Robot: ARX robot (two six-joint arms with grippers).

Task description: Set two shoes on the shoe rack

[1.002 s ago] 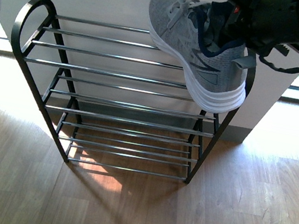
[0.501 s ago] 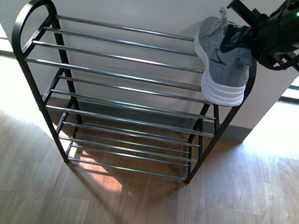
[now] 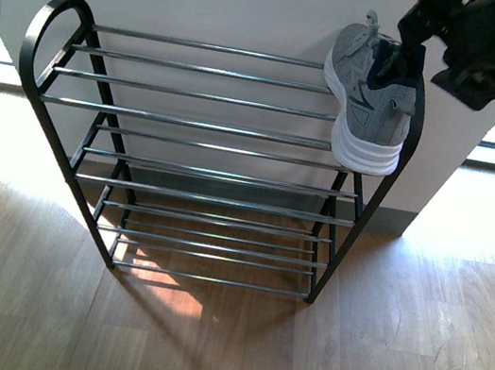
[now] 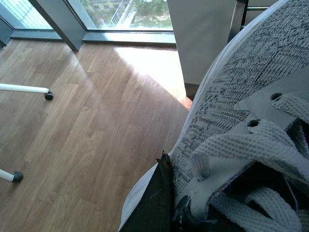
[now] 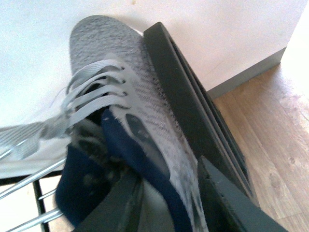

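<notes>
Sneaker (image 3: 370,97), judged light and soft-knit, on shoe rack (image 3: 191,122); your right gripper (image 5: 169,174) straddles its navy collar (image 5: 120,140), jaws parted. Your left gripper (image 4: 171,212) clamps the second sneaker (image 4: 231,96); grip the firmer collar.

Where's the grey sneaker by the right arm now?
In the front view the grey sneaker sits at the right end of the top tier of the shoe rack, the right gripper at its navy collar.

The front camera looks down from the robot's body at the whole shoe rack (image 3: 196,95). The right wrist camera, close over the sneaker (image 3: 374,121) on its top tier, shares both. The left wrist camera looks past a second sneaker (image 4: 241,96) to floor (image 4: 96,135) and window (image 4: 135,12)
</notes>
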